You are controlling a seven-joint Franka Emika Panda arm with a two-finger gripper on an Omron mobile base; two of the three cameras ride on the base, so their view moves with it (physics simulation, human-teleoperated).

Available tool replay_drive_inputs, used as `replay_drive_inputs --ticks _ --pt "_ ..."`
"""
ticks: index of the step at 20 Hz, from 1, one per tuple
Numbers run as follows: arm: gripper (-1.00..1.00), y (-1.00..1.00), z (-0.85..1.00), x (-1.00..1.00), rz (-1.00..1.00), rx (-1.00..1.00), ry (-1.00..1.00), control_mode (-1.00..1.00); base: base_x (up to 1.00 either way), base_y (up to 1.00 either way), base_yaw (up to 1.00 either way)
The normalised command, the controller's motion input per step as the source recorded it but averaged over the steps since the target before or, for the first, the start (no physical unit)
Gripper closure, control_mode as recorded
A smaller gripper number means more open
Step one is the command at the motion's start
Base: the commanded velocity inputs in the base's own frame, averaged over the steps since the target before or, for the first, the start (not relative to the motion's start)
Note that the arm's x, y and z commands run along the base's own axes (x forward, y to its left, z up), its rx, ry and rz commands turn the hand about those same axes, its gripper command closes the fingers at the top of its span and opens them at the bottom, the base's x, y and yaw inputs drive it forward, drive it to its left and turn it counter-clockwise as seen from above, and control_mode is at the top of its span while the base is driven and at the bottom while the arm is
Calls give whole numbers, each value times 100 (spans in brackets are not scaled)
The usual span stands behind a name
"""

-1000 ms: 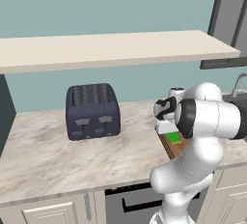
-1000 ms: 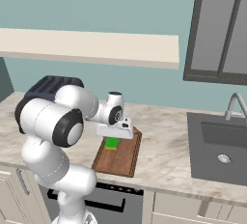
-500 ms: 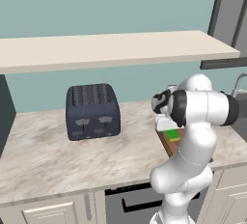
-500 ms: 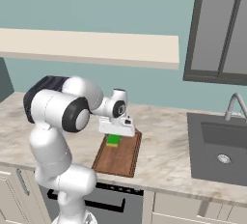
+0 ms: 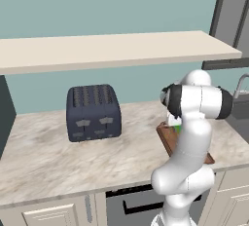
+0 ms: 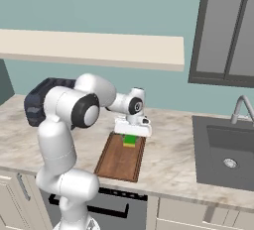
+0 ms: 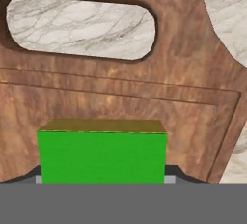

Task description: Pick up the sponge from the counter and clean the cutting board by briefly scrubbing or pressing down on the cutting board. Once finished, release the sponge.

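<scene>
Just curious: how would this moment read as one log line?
hand: shut on sponge | sponge: on board, near handle hole | toaster: on counter

The cutting board [image 7: 120, 97] just beyond the fingers is reddish-brown wood with visible grain and a dull finish. Between the fingers, the sponge [image 7: 101, 155] looks flat, matt green. The tabletop [image 7: 79, 25] under both is pale veined marble, smooth.

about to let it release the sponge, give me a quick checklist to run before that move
1. Sponge held in gripper: ok.
2. Sponge over the board, near its handle end: ok.
3. Sponge pressed onto the board: cannot tell.
4. Board flat on the counter: ok.
5. Toaster well away from the board: ok.
6. Scrubbing finished: cannot tell.
</scene>
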Motion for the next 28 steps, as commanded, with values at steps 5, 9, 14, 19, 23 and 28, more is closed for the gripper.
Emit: replay_drive_inputs --ticks 5,9,14,19,23,28 --pt "100 -54 -60 -2 5 0 0 -100 0 0 0" --pt "100 -5 -100 -13 0 0 0 -100 0 0 0" --pt "100 -1 -41 -42 0 0 -4 -100 0 0 0" --pt "100 0 -45 -100 0 0 -2 -100 0 0 0" --pt "100 0 -16 -97 -2 0 -12 -100 0 0 0" --pt "100 0 -16 -79 -9 0 -15 -100 0 0 0"
